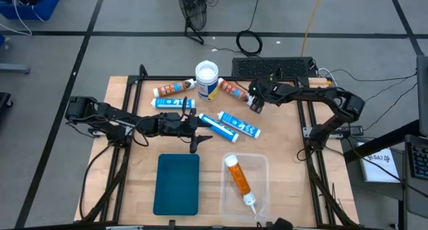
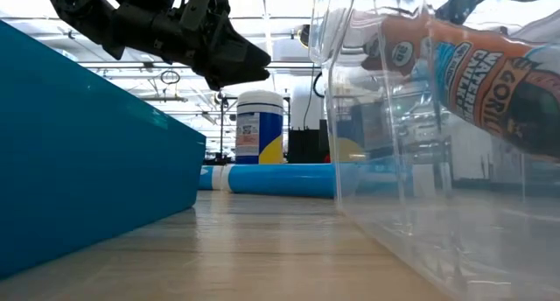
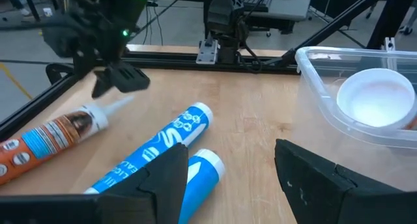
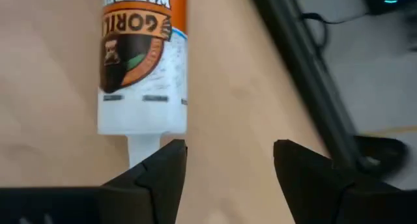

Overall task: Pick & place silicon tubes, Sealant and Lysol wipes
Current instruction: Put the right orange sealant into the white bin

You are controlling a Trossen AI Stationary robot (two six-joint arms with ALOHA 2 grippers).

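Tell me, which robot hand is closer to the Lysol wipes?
Right. The right gripper is beside the Lysol wipes, past an orange tube; the left gripper is farther, over blue tubes.

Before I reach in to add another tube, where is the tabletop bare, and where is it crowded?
Bare wood shows between the blue tray and the clear bin, and along the table's right side, past the bin. The back middle is crowded: the Lysol wipes, orange tubes and blue tubes lie close together, with the left claw and right claw over them.

My two matte black jointed arms end in a left end effector (image 1: 194, 131) and right end effector (image 1: 255, 99), each with blunt, wedge-shaped black fingers (image 3: 163, 178).
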